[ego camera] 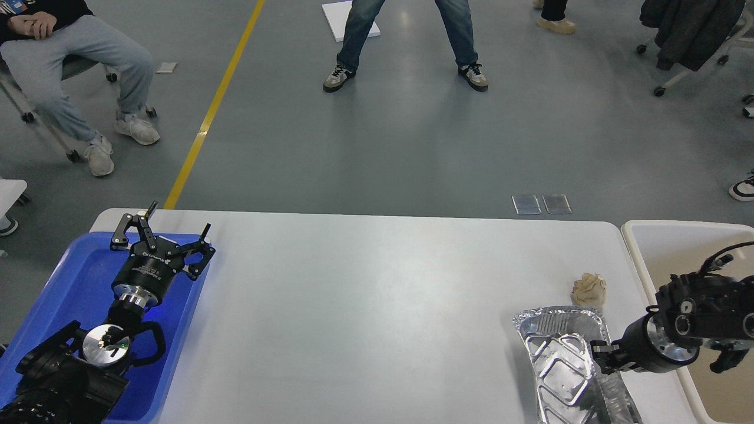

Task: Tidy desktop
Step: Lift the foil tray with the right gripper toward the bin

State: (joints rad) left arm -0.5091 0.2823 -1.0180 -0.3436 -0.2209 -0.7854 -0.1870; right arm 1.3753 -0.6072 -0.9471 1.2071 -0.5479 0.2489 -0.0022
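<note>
Our desktop (pixel 365 306): one broad white tabletop, mostly bare

We see a smooth, matte white rectangular slab with rounded corners, lying flat and level and taking up most of the lower view. It spreads between our two grippers: our left gripper (pixel 171 238) hangs over its far-left corner, our right gripper (pixel 598 356) sits low over its near-right part. The widest bare stretch lies to the right of our left gripper and runs to the near edge. Just beyond our right gripper the surface carries a crumpled beige wad (pixel 589 288), and right at that gripper, a dented foil tray (pixel 556 353). A soft sheen brightens the surface's middle.
</note>
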